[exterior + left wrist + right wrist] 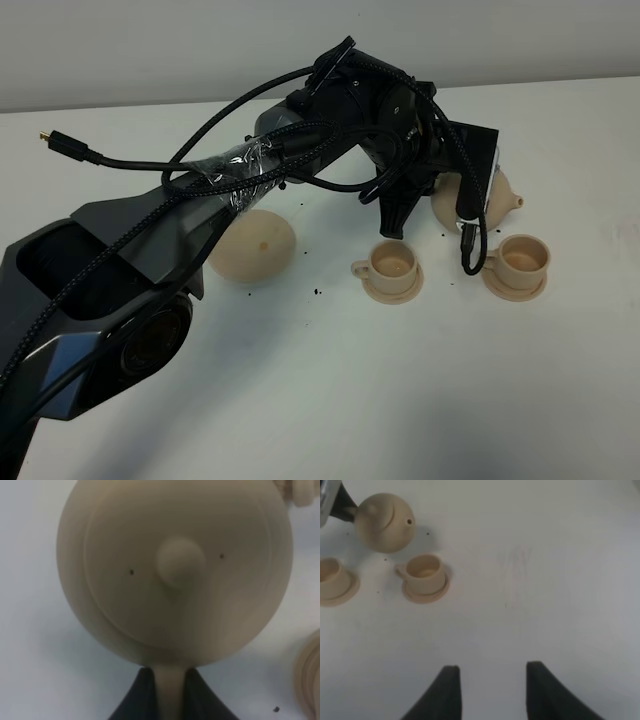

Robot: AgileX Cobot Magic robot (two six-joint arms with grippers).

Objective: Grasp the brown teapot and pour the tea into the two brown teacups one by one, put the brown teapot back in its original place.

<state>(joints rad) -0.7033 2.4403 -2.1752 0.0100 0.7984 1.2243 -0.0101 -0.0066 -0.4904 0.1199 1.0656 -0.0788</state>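
Brown teapot (497, 193) shows upper right in the high view behind the two brown teacups (392, 266), its handle clamped in the left tool (170, 694); right tool (492, 680) hangs spread apart.

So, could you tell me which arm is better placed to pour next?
The left: left gripper grips the brown teapot by its handle beside the teacups; the right gripper hangs open, away from them.
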